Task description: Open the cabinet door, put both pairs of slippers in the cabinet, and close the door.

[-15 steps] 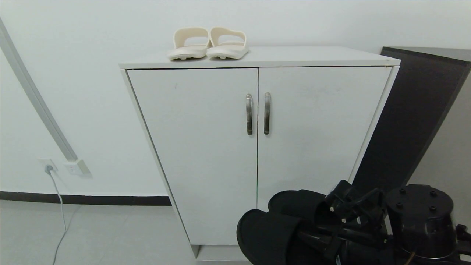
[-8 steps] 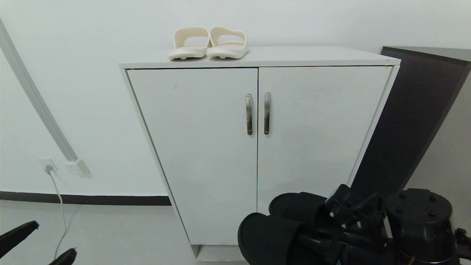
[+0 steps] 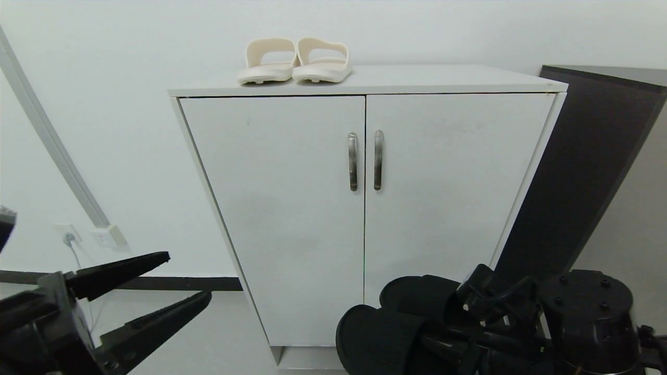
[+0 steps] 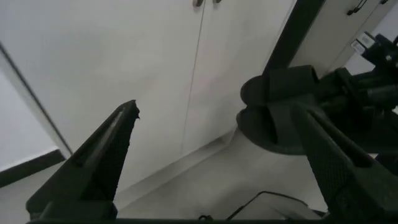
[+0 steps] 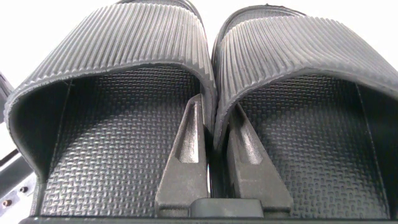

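Black ribbed rubber slippers (image 5: 143, 68) are hanging pinched in the fingers of the right gripper (image 5: 214, 107), before the shut white two-door cabinet (image 3: 292, 208). The left gripper (image 3: 190, 275) is hovering near left, fingers released.

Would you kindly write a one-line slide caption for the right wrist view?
Right gripper clamps the touching inner edges of both black slippers, holding the pair side by side.

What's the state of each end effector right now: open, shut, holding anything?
Left end effector: open, empty.
Right end effector: shut on the black slippers, pinching both by their inner edges.
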Motion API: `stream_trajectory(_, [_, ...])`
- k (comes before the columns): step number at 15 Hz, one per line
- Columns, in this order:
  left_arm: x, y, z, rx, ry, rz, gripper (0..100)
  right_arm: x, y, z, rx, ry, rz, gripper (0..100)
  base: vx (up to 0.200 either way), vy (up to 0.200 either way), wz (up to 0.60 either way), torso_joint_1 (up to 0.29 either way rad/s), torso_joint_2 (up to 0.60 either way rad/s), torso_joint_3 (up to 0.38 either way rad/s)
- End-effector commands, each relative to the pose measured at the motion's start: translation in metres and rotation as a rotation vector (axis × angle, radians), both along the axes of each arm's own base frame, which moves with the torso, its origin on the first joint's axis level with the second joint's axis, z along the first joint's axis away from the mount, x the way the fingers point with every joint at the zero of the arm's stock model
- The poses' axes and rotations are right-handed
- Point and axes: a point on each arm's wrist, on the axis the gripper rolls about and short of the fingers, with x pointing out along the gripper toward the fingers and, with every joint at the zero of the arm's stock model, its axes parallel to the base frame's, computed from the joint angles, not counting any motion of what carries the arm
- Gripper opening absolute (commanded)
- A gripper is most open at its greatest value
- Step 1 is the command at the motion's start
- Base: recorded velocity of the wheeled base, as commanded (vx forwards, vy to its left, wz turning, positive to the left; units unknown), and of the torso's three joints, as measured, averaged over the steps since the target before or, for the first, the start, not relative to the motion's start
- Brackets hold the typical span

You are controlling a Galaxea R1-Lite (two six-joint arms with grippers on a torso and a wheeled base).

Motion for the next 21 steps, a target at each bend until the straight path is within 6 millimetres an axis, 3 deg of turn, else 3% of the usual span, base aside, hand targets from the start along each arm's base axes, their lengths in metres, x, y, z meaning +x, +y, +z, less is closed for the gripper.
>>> stream_trajectory(1, [0.022, -0.019, -0.001, 0.005, 0.052, -0.042, 100, 0.000, 0.000, -0.002, -0.007, 0.004, 0.001, 0, 0.000, 0.000, 0.00, 0.000, 0.00, 0.000])
stream_trajectory(8, [0.065, -0.071, 0.017, -0.046, 0.006, -0.092, 100, 0.001, 0.001, -0.003, -0.003, 0.001, 0.002, 0, 0.000, 0.000, 0.00, 0.000, 0.00, 0.000])
stream_trajectory(13, [0.093, -0.095, 0.030, -0.068, -0.007, -0.128, 100, -0.002, 0.003, -0.002, -0.004, -0.002, 0.012, 0, 0.000, 0.000, 0.00, 0.000, 0.00, 0.000])
stream_trajectory(17, [0.117, -0.136, 0.048, -0.109, -0.038, -0.225, 100, -0.003, 0.003, -0.004, -0.005, 0.004, 0.017, 0, 0.000, 0.000, 0.00, 0.000, 0.00, 0.000])
stream_trajectory(21, [0.143, -0.162, 0.062, -0.203, 0.025, -0.349, 100, -0.004, 0.004, -0.005, -0.009, 0.008, 0.023, 0, 0.000, 0.000, 0.00, 0.000, 0.00, 0.000])
